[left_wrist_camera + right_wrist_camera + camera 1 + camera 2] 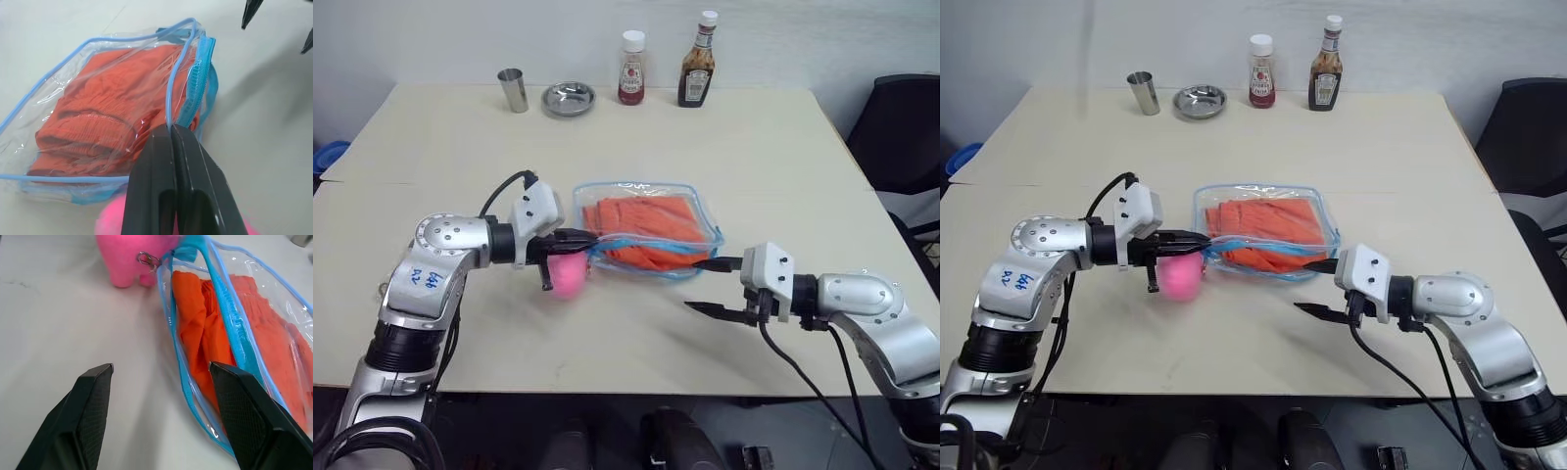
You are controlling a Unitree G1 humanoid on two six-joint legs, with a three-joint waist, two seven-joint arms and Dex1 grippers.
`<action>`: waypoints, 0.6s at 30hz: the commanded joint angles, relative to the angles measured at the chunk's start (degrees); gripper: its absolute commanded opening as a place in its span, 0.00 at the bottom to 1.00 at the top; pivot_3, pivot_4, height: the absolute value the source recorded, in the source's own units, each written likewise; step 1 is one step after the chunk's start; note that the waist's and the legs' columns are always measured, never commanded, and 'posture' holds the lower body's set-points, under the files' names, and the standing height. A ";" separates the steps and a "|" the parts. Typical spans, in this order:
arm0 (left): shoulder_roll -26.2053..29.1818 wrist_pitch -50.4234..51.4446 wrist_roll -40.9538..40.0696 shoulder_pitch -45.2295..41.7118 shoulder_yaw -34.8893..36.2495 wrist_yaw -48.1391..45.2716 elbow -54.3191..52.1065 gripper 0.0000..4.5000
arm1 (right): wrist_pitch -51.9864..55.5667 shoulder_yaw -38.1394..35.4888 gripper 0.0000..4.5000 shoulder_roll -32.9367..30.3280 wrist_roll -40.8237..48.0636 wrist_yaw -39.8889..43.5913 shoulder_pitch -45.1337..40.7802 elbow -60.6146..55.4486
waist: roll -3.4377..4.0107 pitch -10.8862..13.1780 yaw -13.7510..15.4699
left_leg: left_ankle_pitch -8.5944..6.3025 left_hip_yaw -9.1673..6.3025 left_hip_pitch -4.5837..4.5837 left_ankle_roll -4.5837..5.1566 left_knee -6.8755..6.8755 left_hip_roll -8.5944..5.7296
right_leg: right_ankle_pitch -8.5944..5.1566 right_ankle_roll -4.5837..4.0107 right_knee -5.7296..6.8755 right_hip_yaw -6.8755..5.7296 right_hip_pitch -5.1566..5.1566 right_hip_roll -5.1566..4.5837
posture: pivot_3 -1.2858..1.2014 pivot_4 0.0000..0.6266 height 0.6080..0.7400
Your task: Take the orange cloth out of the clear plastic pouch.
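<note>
The clear plastic pouch (631, 185), edged in light blue, lies flat mid-table with the orange cloth (644, 221) folded inside it. My left gripper (591, 236) is shut on the pouch's blue edging at its left corner; the left wrist view shows the fingers (159, 161) pinching that edge beside the zip. A pink plush toy (570, 274) hangs by a ring at the same corner, just under the gripper. My right gripper (697, 285) stands open at the pouch's near right corner, one finger (244, 406) against the open blue rim, the other over bare table.
At the table's far edge stand a steel cup (514, 90), a steel bowl (569, 98), a ketchup bottle (631, 69) and a brown sauce bottle (697, 61). A black chair (906, 137) stands off the right side.
</note>
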 commanded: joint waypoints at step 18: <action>0.80 0.32 -0.51 3.27 -0.55 3.01 -4.87 0.00 | -8.37 8.96 0.32 9.54 -14.79 -7.05 -7.82 11.29 | 0.00 0.00 0.11 | 0.00 -0.01 -0.01 0.00 0.02 -0.02 | 0.00 0.00 -0.01 -0.01 0.00 -0.03 | 0.52 0.24 1.00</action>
